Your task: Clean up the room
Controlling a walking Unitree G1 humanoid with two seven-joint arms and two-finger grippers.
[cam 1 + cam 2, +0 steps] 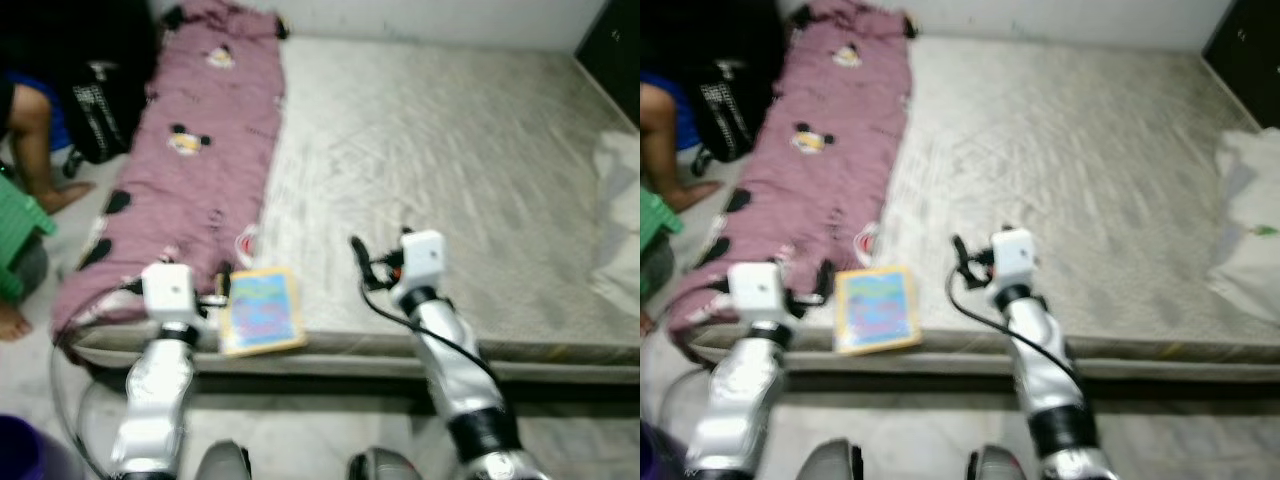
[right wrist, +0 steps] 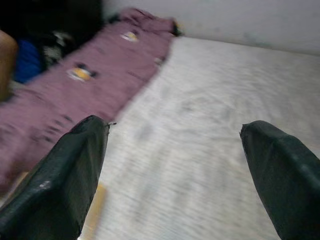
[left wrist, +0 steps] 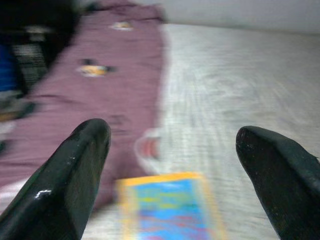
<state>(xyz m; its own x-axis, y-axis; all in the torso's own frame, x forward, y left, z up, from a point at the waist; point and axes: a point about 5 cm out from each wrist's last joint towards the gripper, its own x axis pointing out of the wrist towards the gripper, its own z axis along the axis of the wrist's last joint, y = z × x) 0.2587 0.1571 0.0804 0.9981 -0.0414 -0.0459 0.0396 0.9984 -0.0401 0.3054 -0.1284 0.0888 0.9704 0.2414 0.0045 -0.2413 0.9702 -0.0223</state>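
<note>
A yellow-edged blue picture book (image 1: pixel 262 311) lies flat at the front edge of a grey mattress (image 1: pixel 440 170). A mauve cartoon-print blanket (image 1: pixel 190 160) runs along the mattress's left side. My left gripper (image 1: pixel 220 291) hovers just left of the book, and in its wrist view the fingers (image 3: pixel 75 180) stand wide open with the book (image 3: pixel 167 207) ahead between them. My right gripper (image 1: pixel 358 255) hangs over the mattress to the right of the book, open too, its fingers (image 2: pixel 65 185) spread with nothing between them.
A person's leg and foot (image 1: pixel 45 150) rest on the floor at the left, beside a black bag (image 1: pixel 100 105) and a green stool (image 1: pixel 20 235). A white pillow (image 1: pixel 618 225) lies at the mattress's right edge. A dark cabinet (image 1: pixel 612 45) stands at the back right.
</note>
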